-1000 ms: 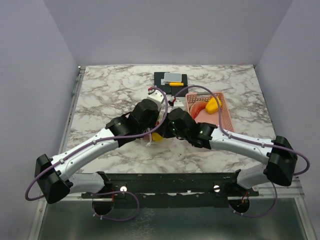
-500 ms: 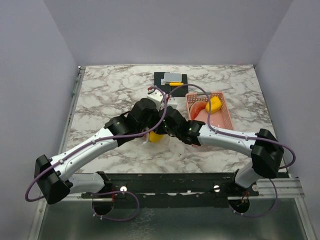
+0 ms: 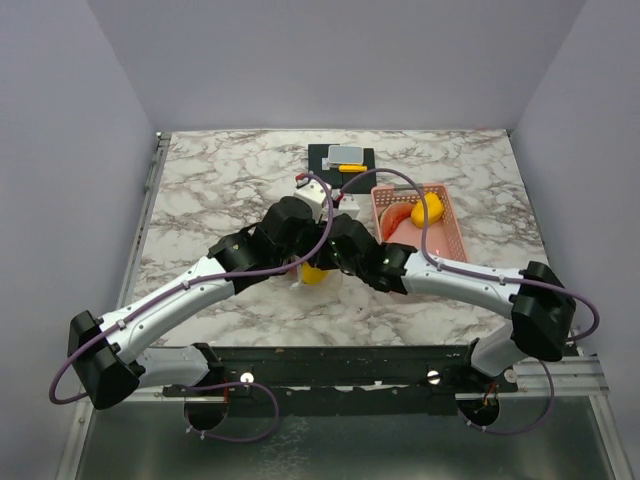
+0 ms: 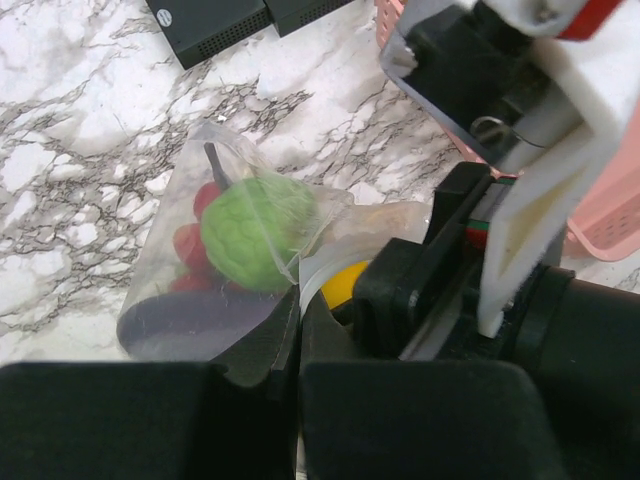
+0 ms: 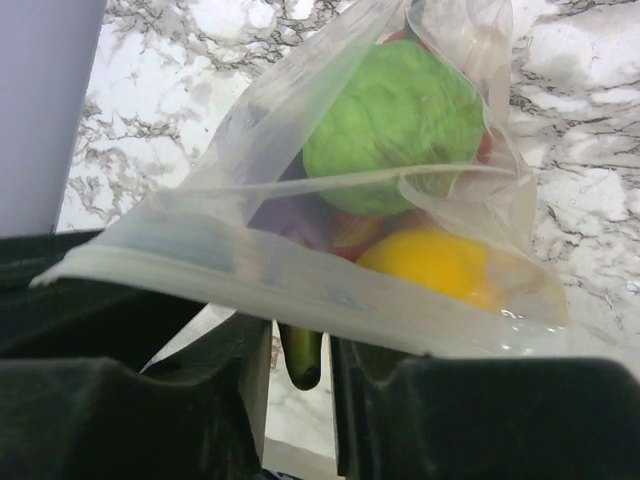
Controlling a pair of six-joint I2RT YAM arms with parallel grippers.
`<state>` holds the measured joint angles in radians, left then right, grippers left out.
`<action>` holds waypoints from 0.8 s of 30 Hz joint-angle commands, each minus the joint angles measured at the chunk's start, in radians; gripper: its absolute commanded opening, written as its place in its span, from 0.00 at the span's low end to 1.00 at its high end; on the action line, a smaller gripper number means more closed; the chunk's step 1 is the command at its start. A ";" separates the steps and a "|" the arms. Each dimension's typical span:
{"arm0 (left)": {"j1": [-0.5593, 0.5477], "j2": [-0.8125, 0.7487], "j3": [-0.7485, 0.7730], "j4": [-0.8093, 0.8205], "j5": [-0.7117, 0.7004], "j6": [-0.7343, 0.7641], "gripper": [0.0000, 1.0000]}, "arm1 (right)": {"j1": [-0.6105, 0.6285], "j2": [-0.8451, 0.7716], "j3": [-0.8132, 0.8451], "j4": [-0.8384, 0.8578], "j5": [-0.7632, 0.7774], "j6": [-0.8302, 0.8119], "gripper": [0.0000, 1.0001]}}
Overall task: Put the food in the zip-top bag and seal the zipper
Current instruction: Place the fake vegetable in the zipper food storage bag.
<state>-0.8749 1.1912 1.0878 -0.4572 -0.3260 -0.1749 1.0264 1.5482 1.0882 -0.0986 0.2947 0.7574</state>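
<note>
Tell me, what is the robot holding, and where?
Left gripper pinches the zip-top bag at its zipper end. Right gripper sits at the zipper strip; grip unclear.

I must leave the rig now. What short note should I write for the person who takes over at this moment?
Left claw: shut on a corner of the bag.
Right claw: narrow gap, with the zipper edge lying across its tips; grip unclear.
Done: green ball, yellow piece and red pieces are inside the bag.
Left to do: yellow fruit and red slice lie in the pink basket; the bag mouth looks unsealed.
</note>
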 commanded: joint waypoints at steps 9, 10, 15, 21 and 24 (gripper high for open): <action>0.003 -0.022 -0.009 0.043 -0.035 -0.016 0.00 | -0.002 -0.186 -0.052 -0.081 0.047 -0.049 0.63; 0.005 -0.022 -0.009 0.043 -0.036 -0.016 0.00 | -0.002 -0.205 -0.058 -0.089 0.045 -0.053 0.65; 0.007 -0.020 -0.012 0.045 -0.049 -0.017 0.00 | -0.002 -0.320 -0.098 -0.160 0.091 -0.078 0.67; 0.007 -0.018 -0.013 0.045 -0.051 -0.019 0.00 | -0.002 -0.445 -0.092 -0.344 0.260 -0.111 0.69; 0.008 -0.020 -0.013 0.044 -0.056 -0.017 0.00 | -0.010 -0.477 -0.080 -0.436 0.350 -0.142 0.73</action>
<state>-0.8715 1.1900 1.0866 -0.4488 -0.3534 -0.1799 1.0252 1.1095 1.0054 -0.3569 0.4725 0.6697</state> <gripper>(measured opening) 0.004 0.715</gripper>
